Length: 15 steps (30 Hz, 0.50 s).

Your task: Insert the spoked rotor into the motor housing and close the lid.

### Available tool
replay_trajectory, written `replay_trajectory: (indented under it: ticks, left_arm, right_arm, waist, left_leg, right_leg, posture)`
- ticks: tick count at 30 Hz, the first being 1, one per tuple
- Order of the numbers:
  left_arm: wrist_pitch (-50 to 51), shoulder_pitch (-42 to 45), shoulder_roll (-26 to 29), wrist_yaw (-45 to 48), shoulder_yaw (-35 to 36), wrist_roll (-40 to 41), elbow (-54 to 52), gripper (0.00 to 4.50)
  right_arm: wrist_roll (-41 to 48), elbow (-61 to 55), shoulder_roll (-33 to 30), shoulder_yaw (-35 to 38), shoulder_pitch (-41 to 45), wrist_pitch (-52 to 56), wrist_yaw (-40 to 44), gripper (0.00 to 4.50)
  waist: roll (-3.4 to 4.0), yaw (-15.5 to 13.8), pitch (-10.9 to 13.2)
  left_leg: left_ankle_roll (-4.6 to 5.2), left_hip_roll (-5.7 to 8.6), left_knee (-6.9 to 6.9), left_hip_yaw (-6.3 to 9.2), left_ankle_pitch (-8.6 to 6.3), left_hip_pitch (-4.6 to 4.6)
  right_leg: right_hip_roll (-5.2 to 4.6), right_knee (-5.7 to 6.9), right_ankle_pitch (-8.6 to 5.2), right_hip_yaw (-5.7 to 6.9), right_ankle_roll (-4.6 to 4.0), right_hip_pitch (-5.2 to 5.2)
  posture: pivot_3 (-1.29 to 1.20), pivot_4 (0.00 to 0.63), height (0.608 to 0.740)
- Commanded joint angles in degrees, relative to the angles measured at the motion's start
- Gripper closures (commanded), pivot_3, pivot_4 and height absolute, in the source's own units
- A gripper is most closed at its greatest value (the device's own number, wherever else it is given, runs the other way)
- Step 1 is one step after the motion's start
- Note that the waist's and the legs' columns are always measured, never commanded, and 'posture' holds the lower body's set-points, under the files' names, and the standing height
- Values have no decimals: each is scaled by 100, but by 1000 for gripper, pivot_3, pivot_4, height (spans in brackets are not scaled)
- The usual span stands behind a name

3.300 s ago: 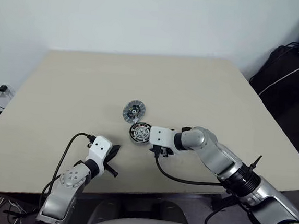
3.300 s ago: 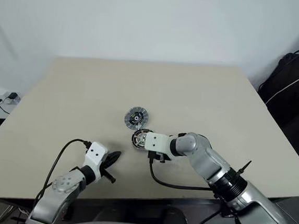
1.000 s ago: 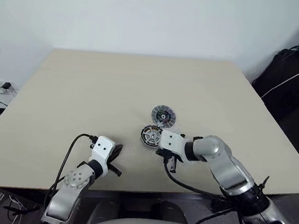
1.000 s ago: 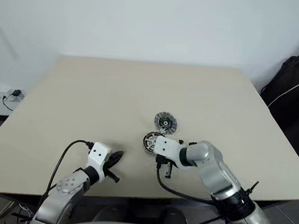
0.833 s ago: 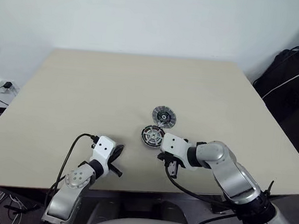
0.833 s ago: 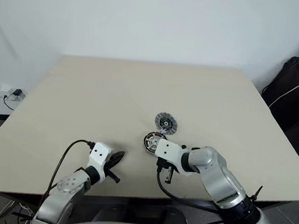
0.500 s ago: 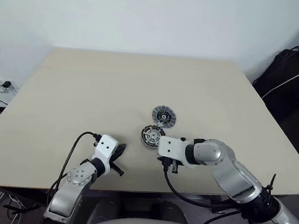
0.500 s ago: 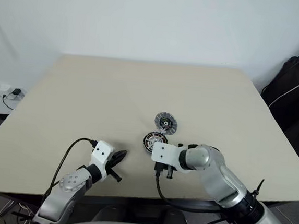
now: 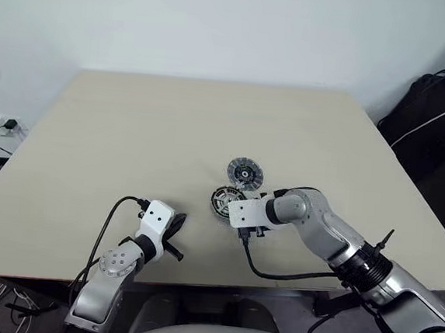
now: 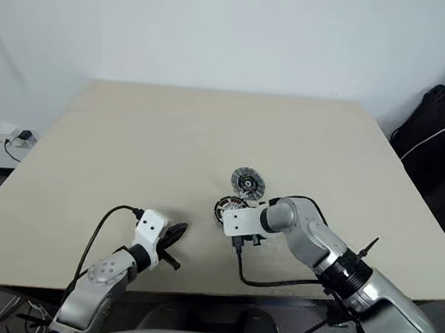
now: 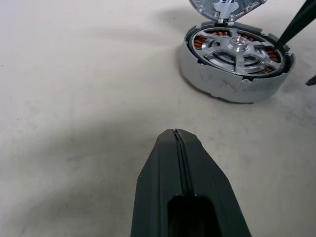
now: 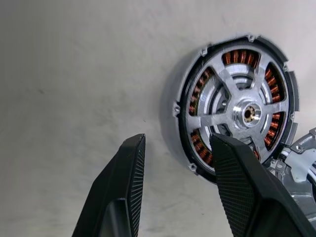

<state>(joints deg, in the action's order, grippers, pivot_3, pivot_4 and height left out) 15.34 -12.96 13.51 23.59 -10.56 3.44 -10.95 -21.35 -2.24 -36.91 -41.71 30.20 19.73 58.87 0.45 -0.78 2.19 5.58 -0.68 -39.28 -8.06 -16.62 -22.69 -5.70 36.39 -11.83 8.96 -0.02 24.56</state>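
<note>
While the right tool (image 12: 175, 190) hangs over the near rim of the motor housing (image 12: 237, 113) at the centre of the beige bench (image 9: 132, 127), its fingers stand apart, holding nothing. The spoked rotor (image 11: 239, 45) already sits inside the housing, over copper windings, as the wrist views show. The lid (image 9: 244, 171) lies just beyond, touching the housing. At lower left, the left tool (image 11: 177, 148) is pressed together, empty.

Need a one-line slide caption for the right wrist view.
Open right gripper poised over the motor housing, spoked rotor already seated inside, lid lying beside it.
</note>
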Motion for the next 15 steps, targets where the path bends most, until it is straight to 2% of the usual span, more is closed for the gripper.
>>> replay_trajectory:
  ticks: [1, 7, 10, 15]
  left_arm:
    - [-179, -32, -62, -74, 57, 56, -56, 4500]
    - [-226, -74, -80, -148, 68, 66, -59, 4500]
    - [-247, -92, -98, -166, 76, 62, -59, 4500]
    - [-267, -101, -111, -170, 88, 55, -43, 4500]
  right_arm:
    - [-129, 257, 90, 72, 210, -338, 81, 2290]
    - [-286, 673, 275, 39, 275, -647, 169, 2290]
    - [-395, 853, 363, 47, 284, -785, 99, 2931]
    - [-442, 905, 399, 141, 260, -845, 135, 4349]
  waist:
    - [0, 3, 0]
    - [1, 5, -1]
    - [0, 20, -6]
    - [-12, 110, -15]
  left_leg:
    - [0, 0, 0, 0, 0, 0]
    - [-2, 0, 0, 0, 1, 1]
    - [-5, -1, -1, 0, 3, 5]
    - [-18, -6, -1, -1, 10, 15]
  right_leg:
    - [0, 0, 0, 0, 0, 0]
    - [0, 1, 0, 0, 0, -1]
    - [0, 3, 1, -1, 1, -3]
    - [3, 10, 4, -2, 3, -8]
  posture:
    - [0, 0, 740]
    - [0, 0, 740]
    - [0, 0, 740]
    - [0, 0, 740]
